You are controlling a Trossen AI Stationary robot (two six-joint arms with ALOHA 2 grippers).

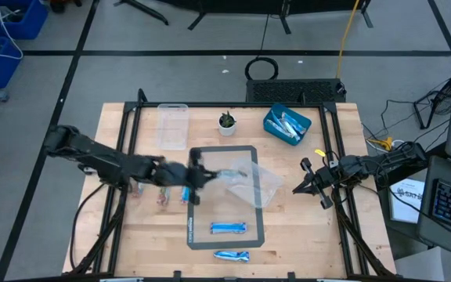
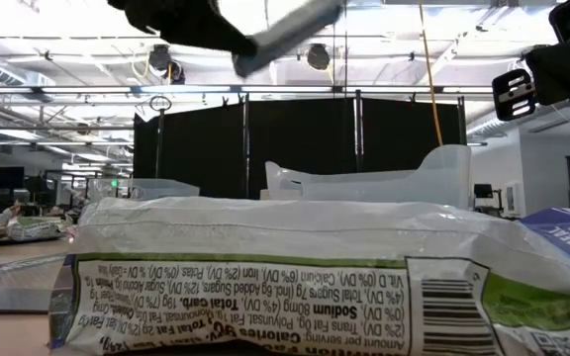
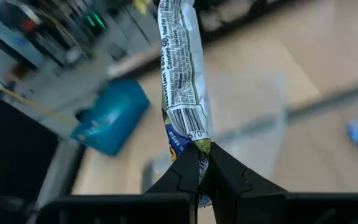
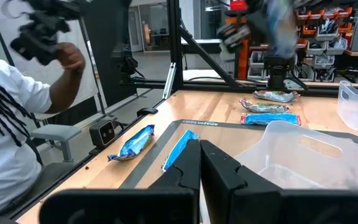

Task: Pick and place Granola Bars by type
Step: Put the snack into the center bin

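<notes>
The table (image 1: 304,235) is made of light wood, with black bars along its sides. In the middle lies a flat grey mat (image 1: 250,229) with a dark edge. The left gripper (image 3: 202,177) is over the mat, and its two dark fingers are squeezed tight on the end of a granola bar (image 3: 180,68), which sticks out from them up in the air. Another bar (image 1: 229,228) in a blue wrapper lies on the mat, and one more blue bar (image 1: 232,255) lies on the wood just past the mat's front edge. A few bars (image 1: 163,194) lie on the wood at the left side of the mat. A clear plastic tub (image 1: 258,182) sits tipped on the mat's right side, and another clear tub (image 1: 173,125) stands at the back left. A blue square bin (image 1: 286,125) at the back right has wrappers in it, and a small plant pot (image 1: 226,123) stands between the back tub and the bin. The right gripper (image 4: 199,152) waits over the right side of the table, its fingers pressed together with nothing in them. Behind the table stand black screens (image 2: 295,143) and bright ceiling lights (image 2: 522,40). A person in a white shirt (image 4: 11,124) sits beside the table.
</notes>
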